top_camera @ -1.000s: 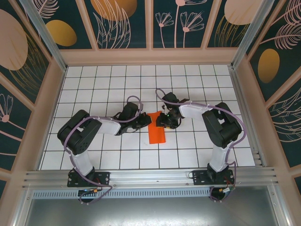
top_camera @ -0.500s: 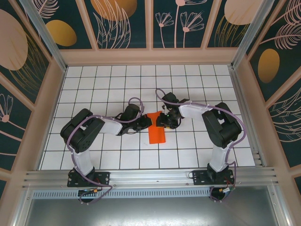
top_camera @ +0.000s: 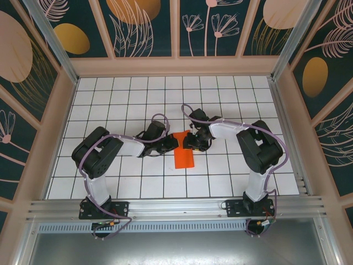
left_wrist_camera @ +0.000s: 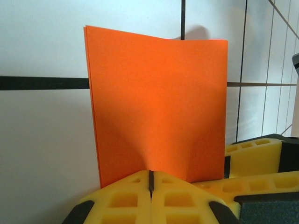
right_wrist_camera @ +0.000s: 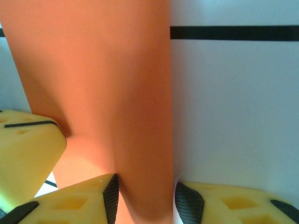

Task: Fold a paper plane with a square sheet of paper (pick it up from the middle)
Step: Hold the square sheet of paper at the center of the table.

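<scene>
Where it lies folded into a narrow rectangle, the thin bright orange-red paper sheet (top_camera: 183, 157) (left_wrist_camera: 156, 107) (right_wrist_camera: 117, 93) rests on the white tiled tabletop (top_camera: 138, 99) between the 2 arms. The left tool (top_camera: 174, 143) (left_wrist_camera: 150, 179) is clamped together on the sheet's far-left edge. The right tool (top_camera: 191, 144) (right_wrist_camera: 145, 198) stands partly apart, its 2 black pads pressing either side of a raised hump of the same far end, just beside the left tool.
</scene>
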Tool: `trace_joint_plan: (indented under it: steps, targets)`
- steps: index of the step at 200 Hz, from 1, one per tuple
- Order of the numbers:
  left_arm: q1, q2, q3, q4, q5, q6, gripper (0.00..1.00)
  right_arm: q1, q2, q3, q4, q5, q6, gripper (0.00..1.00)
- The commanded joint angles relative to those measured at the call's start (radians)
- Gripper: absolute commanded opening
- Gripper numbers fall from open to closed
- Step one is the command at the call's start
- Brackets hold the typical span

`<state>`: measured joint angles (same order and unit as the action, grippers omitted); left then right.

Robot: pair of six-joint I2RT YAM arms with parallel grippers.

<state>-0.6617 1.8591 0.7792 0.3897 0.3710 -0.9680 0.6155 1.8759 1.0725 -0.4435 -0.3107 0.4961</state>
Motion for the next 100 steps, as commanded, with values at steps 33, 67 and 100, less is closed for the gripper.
trace_joint_plan:
  steps: [33, 67, 100]
  targets:
    - [-0.007, 0.071, -0.004, -0.202, -0.082, 0.026, 0.0, 0.04, 0.082, -0.125, 0.184, 0.085, -0.001, 0.48]
    - [-0.007, 0.089, -0.031, -0.189, -0.099, 0.026, 0.0, 0.011, -0.203, -0.212, 0.223, 0.172, 0.033, 0.56]
    - [-0.007, 0.096, -0.054, -0.176, -0.109, 0.026, 0.0, 0.003, -0.364, -0.272, 0.288, 0.147, 0.054, 0.58]
